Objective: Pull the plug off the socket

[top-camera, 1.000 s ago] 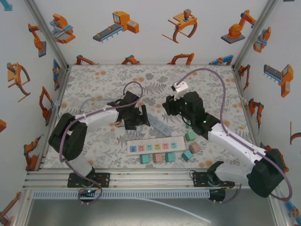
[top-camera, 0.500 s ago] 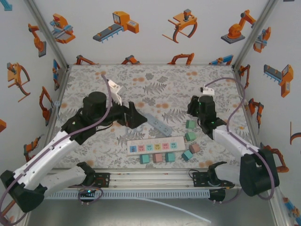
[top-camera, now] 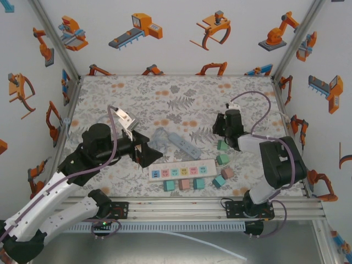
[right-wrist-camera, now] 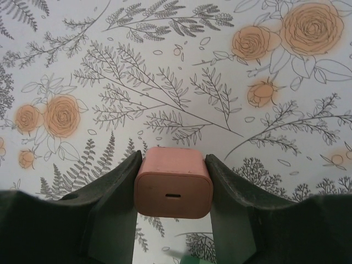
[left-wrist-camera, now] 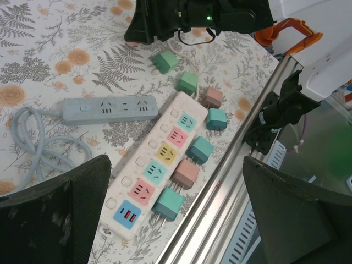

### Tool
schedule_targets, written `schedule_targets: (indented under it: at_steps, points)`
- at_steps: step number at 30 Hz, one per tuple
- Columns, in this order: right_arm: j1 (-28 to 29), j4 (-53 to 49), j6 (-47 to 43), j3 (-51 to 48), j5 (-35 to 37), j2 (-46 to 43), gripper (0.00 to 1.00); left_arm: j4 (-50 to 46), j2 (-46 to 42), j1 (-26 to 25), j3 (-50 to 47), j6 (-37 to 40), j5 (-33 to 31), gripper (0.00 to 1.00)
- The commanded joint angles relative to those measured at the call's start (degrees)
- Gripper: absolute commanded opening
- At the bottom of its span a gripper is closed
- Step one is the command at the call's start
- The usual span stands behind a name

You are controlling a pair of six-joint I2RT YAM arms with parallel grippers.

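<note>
1. While the right gripper [right-wrist-camera: 174,165] hangs over the flowered table [right-wrist-camera: 165,66], its fingers are closed narrowly on either side of a pink plug [right-wrist-camera: 174,190], held well apart from the white power strip [left-wrist-camera: 157,165].
2. The left gripper [left-wrist-camera: 176,181] is spread wide above that strip, with nothing between its fingers.
3. Teal and pink plugs [left-wrist-camera: 199,149] lie along the strip's side. They seem to touch it, though I can't be sure.
4. A grey-blue strip [left-wrist-camera: 107,109] lies just beside it, next to its looped cord [left-wrist-camera: 38,143].

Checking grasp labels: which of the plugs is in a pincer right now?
The pink plug clamped in the right pincer; the other plugs lie on the table beside the white power strip.
</note>
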Motion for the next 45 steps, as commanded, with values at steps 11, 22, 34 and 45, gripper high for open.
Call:
schedule_targets:
  at_steps: [11, 22, 34, 45]
  points:
    - [-0.7, 3.4, -1.2, -5.5, 1.4, -1.6, 0.55, -0.7, -1.0, -0.1, -3.5, 0.5, -5.7, 0.97]
    - [-1.0, -4.4, -3.1, -6.9, 2.3, -20.8, 0.61, -1.9, -4.9, -0.2, -4.7, -2.4, -22.2, 0.97]
    - [-2.7, -6.6, -16.7, -19.0, 35.1, -46.4, 0.77, 17.8, -9.5, 2.2, -23.1, 4.7, -77.1, 0.97]
    - [-8.2, 0.8, -13.4, -26.8, 39.6, -39.9, 0.93, 46.2, 2.2, 21.9, -37.8, 11.8, -70.1, 0.97]
